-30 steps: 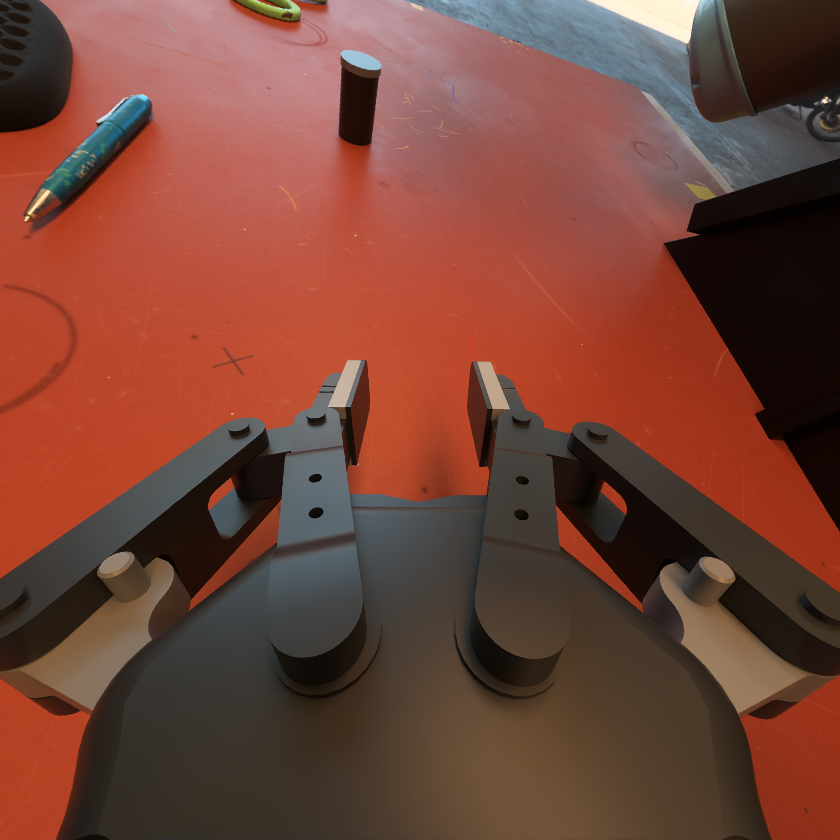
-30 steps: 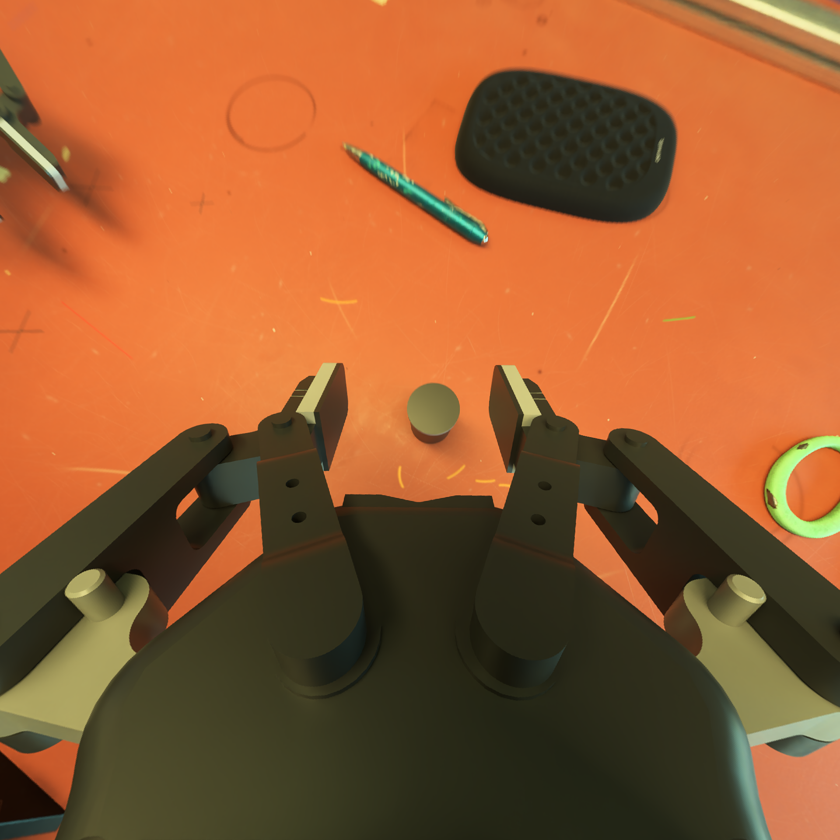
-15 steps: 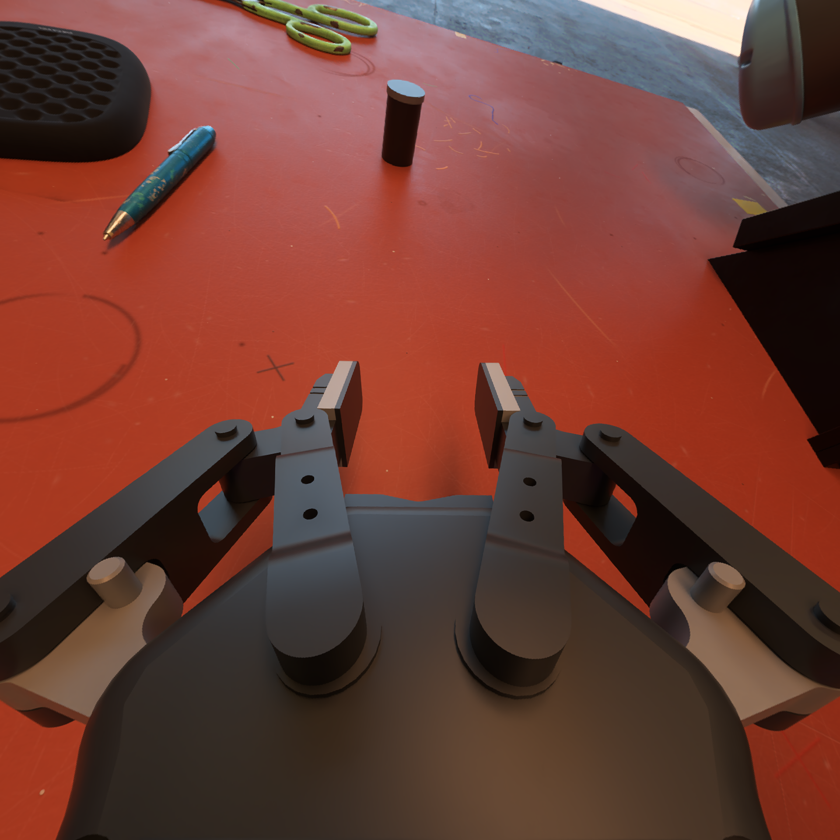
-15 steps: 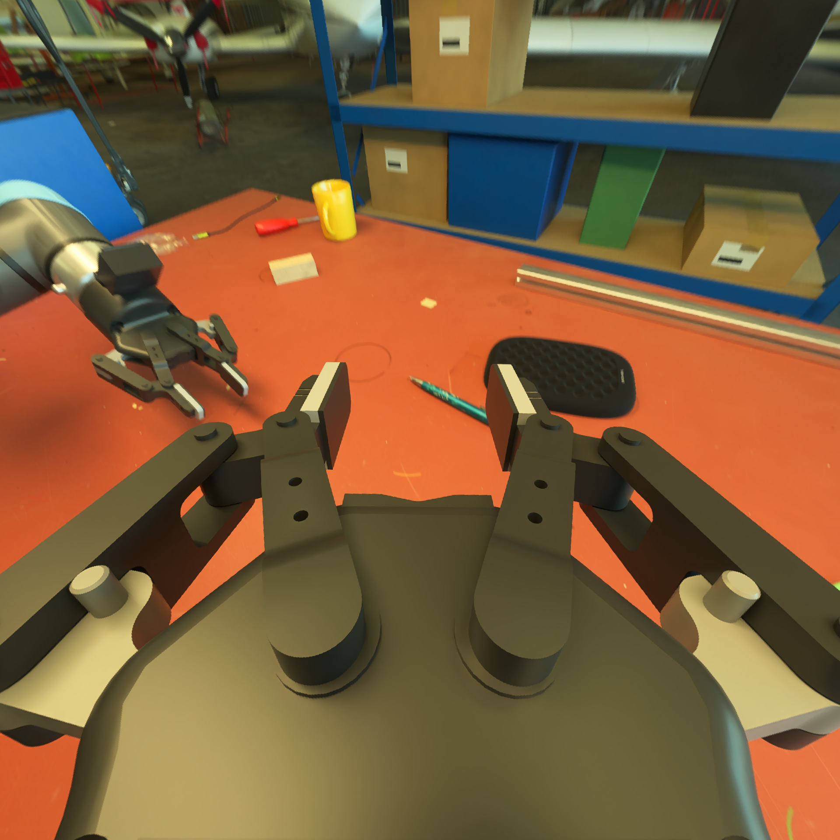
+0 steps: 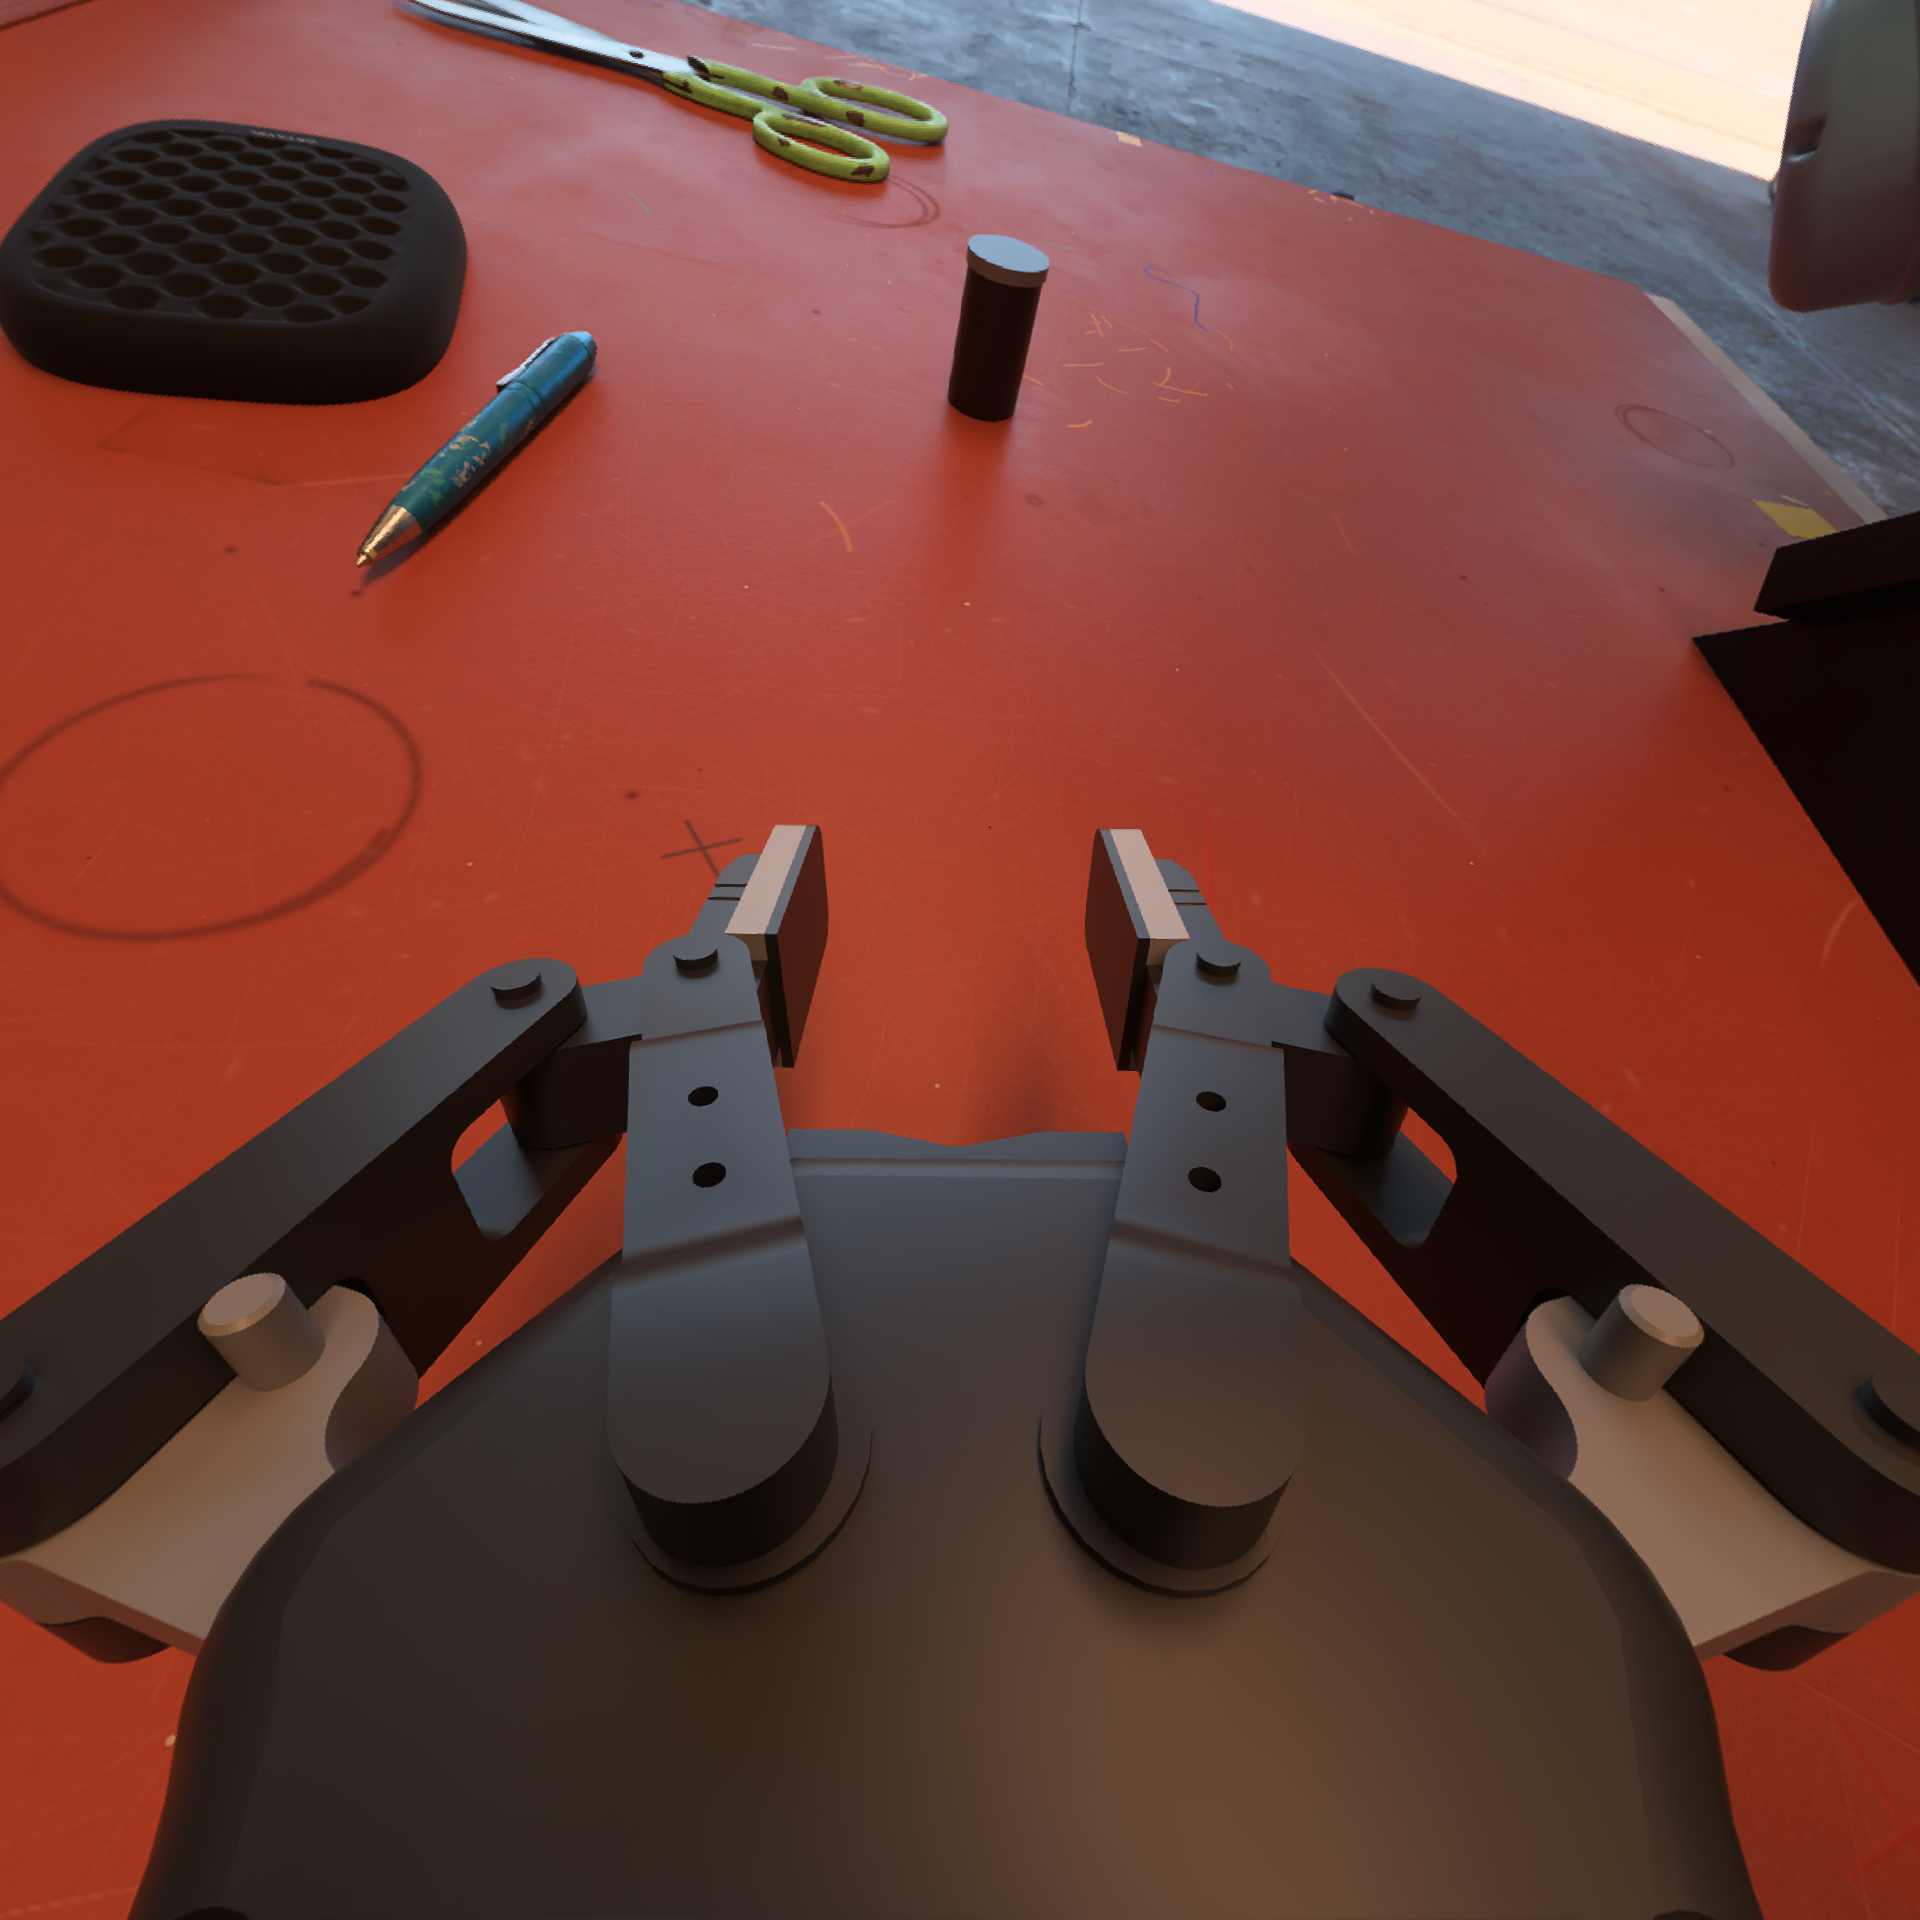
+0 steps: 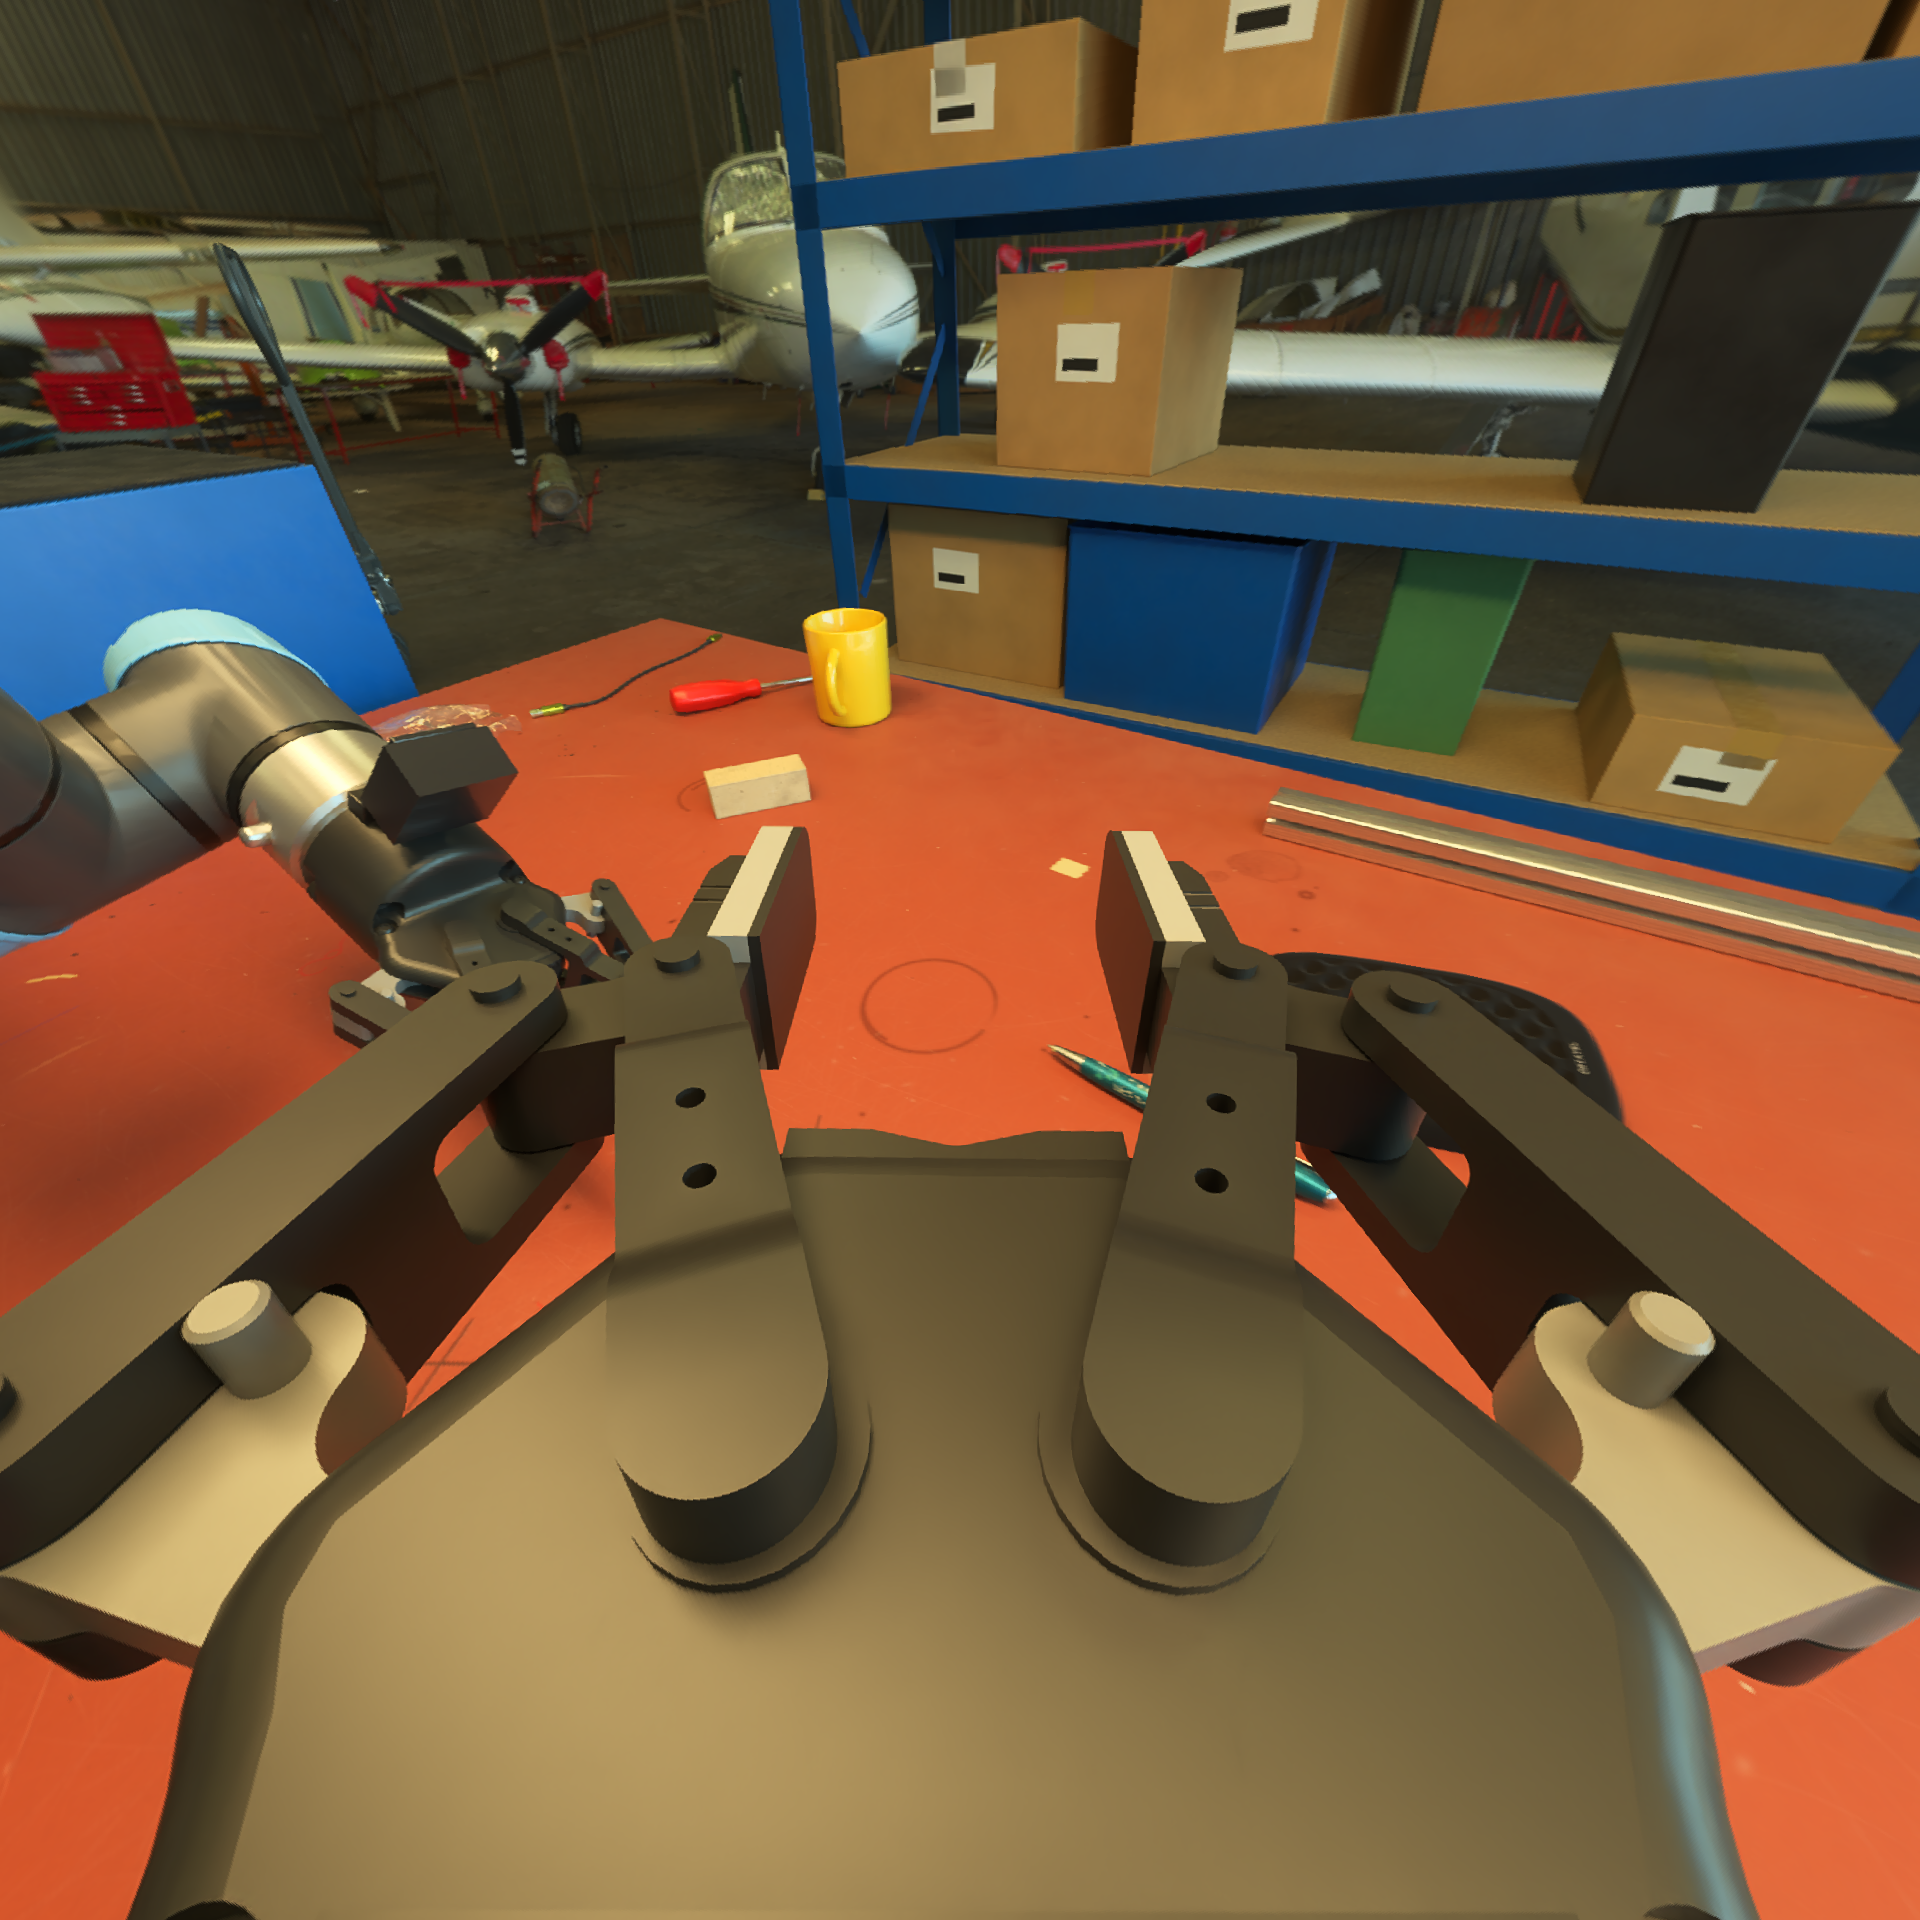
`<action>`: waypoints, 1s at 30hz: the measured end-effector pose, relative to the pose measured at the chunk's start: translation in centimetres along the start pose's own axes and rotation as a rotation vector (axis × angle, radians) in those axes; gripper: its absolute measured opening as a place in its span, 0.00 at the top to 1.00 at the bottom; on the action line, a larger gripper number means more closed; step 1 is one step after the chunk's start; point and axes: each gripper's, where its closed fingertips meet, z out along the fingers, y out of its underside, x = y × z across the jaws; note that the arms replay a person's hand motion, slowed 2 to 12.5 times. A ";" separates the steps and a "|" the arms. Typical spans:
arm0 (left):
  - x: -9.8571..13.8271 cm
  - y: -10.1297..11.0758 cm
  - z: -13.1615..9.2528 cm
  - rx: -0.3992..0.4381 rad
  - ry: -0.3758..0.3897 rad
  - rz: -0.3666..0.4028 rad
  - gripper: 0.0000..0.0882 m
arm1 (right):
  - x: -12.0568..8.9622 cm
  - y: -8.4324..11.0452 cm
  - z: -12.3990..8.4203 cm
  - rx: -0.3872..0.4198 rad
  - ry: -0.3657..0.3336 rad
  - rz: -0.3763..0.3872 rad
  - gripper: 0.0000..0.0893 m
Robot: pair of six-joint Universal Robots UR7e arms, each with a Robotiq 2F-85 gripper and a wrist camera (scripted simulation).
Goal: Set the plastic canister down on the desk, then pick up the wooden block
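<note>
The plastic canister (image 5: 994, 330), a small dark cylinder with a grey lid, stands upright on the red desk (image 5: 1143, 644), far ahead of my left gripper (image 5: 956, 904). The left gripper is open and empty, low over the desk. The pale wooden block (image 6: 756, 784) lies on the desk toward the far side in the right wrist view, beyond my right gripper (image 6: 956, 904). The right gripper is open and empty, raised and looking across the desk. The left arm and its gripper (image 6: 468, 935) show at the left in the right wrist view. The canister is out of the right wrist view.
A black perforated pad (image 5: 229, 260), a teal pen (image 5: 478, 447) and green-handled scissors (image 5: 810, 114) lie near the canister. A yellow mug (image 6: 847, 665), a red screwdriver (image 6: 727, 694) and a metal rail (image 6: 1579, 883) sit toward the far edge. Blue shelves with boxes (image 6: 1112, 364) stand behind. A dark box (image 5: 1849, 727) is at the right.
My right gripper has lifted off the canister and tilted up from looking down at it to looking across the desk. My left gripper has drawn back, so more of the desk shows.
</note>
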 end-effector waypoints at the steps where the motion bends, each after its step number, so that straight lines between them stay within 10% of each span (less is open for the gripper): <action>1: 0.0 0.0 0.0 0.003 -0.002 -0.002 0.48 | -0.4 0.2 0.6 -0.001 -0.005 0.005 0.44; 12: -0.6 0.0 -0.3 0.008 -0.023 -0.025 0.49 | -3.9 4.0 7.5 -0.050 -0.030 0.039 0.38; 30: -2.3 -0.4 -0.7 0.043 -0.100 -0.085 0.42 | -3.6 12.9 15.7 -0.160 0.031 0.083 0.41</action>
